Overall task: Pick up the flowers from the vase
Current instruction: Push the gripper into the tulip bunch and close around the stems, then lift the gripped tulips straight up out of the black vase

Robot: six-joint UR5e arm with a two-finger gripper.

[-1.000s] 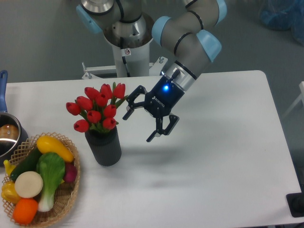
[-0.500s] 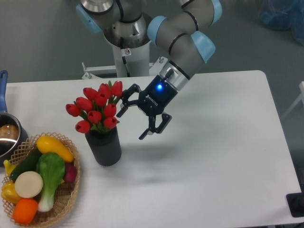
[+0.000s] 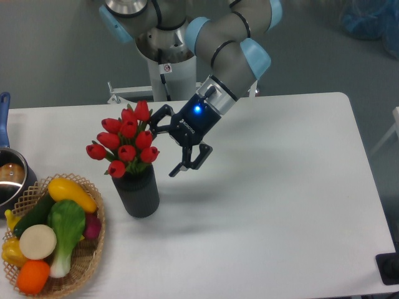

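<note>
Moving leftward since the earlier frames, the gripper (image 3: 167,144) is now reaching the right edge of the flowers (image 3: 126,142), and the bunch is leaning slightly away from it compared with a second ago. Its two fingers are spread wide apart, holding nothing; the upper finger is touching or nearly touching the topmost red buds, while the lower finger is hanging just right of the bunch. The flowers are sitting in the vase (image 3: 138,193), which is standing below and left of the gripper. To do this step well, the fingers probably need to be closing around the green stems under the buds, not squeezing the buds themselves, then lifting straight up so the vase is not tipping. The arm is angling down from the upper right, wrist tilted toward the bunch
</note>
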